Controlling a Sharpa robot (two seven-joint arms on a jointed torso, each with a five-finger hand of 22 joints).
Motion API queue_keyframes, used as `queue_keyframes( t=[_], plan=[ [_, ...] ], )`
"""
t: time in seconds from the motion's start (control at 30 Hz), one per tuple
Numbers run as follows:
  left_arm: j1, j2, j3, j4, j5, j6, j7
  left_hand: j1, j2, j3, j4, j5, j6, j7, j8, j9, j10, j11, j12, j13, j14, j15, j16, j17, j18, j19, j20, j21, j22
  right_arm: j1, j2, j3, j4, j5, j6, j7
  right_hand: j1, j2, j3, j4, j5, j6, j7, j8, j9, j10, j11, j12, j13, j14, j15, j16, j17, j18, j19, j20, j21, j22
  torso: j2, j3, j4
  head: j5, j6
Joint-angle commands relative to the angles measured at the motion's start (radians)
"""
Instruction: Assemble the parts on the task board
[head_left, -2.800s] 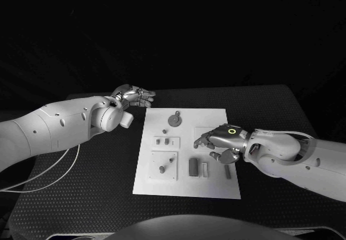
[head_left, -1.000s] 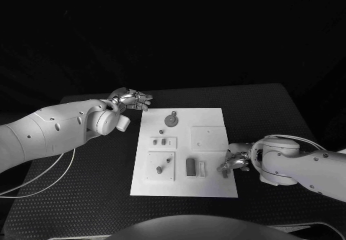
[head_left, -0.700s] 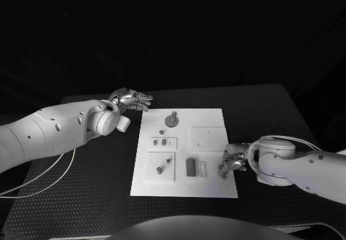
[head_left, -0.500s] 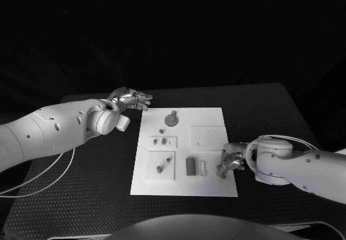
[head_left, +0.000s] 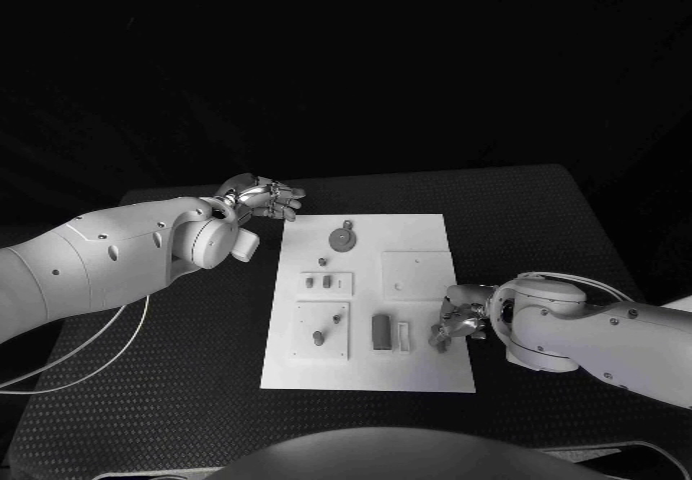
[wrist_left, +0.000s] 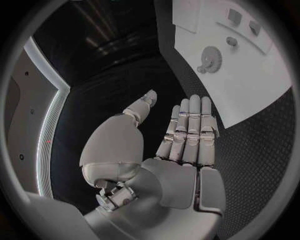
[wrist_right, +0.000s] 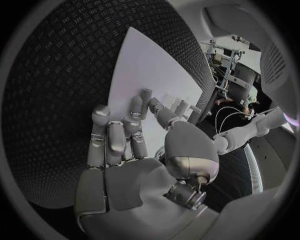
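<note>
Board (head_left: 418, 245) lies mid-counter (head_left: 548, 220), parts (head_left: 382, 333) spread across it. Right hand (head_left: 459, 318) at board's right edge, fingers (wrist_right: 145, 97) pinching small part. Left hand (head_left: 264, 196) off board's far-left corner, fingers straight, together, holding nothing.

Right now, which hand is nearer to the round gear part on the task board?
Left. The left hand is just beyond the board's far left corner, close to the gear. The right hand is at the board's near right edge.

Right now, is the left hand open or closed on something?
Open. The left wrist view shows the left hand with its fingers straight, the thumb apart and nothing in it, hovering off the task board near its far corner.
</note>
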Motion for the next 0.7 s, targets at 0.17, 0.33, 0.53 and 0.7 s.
queue_keyframes(
  t=[0.17,0.33,0.53,0.7],
  plan=[
    [0.001,0.001,0.001,0.003,-0.004,0.011,0.005,-0.005,0.002,-0.004,0.000,-0.003,-0.008,0.001,0.005,-0.002,-0.003,-0.001,0.002,-0.001,0.003,0.003,-0.006,0.002,0.009,-0.005,-0.001,0.004,-0.001,-0.015,0.000,-0.015,-0.003,0.206,-0.106,-0.004,-0.037,0.039,0.013,-0.021,0.005,-0.010,0.012,-0.106,-0.008,0.003,0.003,-0.008,0.003,-0.003,-0.003,-0.008,-0.002,0.014,0.003,0.003,-0.004,0.004,0.000,-0.0002,0.0005,0.001,0.001],
    [0.001,0.001,0.001,0.003,-0.004,0.011,0.005,-0.005,0.001,-0.004,0.000,-0.003,-0.008,0.001,0.005,-0.002,-0.003,-0.001,0.002,-0.001,0.003,0.003,-0.006,0.002,0.009,-0.005,-0.001,0.004,-0.002,0.003,0.003,-0.015,0.007,0.278,-0.172,-0.005,-0.029,0.050,0.019,-0.025,0.005,-0.006,0.011,-0.107,-0.010,0.005,0.002,-0.008,0.005,-0.003,-0.004,-0.009,-0.002,0.014,0.001,0.002,-0.003,0.007,0.000,-0.0004,0.0004,0.002,-0.001],
    [0.001,0.001,0.001,0.003,-0.004,0.011,0.005,-0.004,0.001,-0.004,0.000,-0.003,-0.009,0.001,0.005,-0.002,-0.003,-0.001,0.003,-0.001,0.003,0.003,-0.007,0.003,0.009,-0.005,-0.001,0.004,-0.002,0.009,0.008,-0.015,0.032,0.353,-0.216,-0.001,-0.020,0.030,0.016,-0.025,0.005,-0.002,0.010,-0.108,-0.012,0.008,0.000,-0.008,0.008,0.000,-0.005,-0.008,0.002,0.014,0.001,0.001,0.000,0.011,0.000,-0.0004,0.0007,0.002,-0.001],
    [0.001,0.001,0.001,0.004,-0.004,0.012,0.005,-0.004,0.001,-0.004,-0.001,-0.003,-0.009,0.001,0.005,-0.002,-0.003,-0.001,0.003,-0.001,0.003,0.003,-0.007,0.003,0.009,-0.005,-0.001,0.004,-0.002,0.009,0.014,-0.015,0.038,0.368,-0.223,0.000,-0.019,0.018,0.013,-0.024,0.005,0.000,0.010,-0.109,-0.013,0.010,0.000,-0.009,0.008,-0.001,-0.005,-0.009,0.000,0.014,0.002,0.001,0.001,0.013,0.000,0.0000,0.0003,0.001,-0.001]
  ],
)
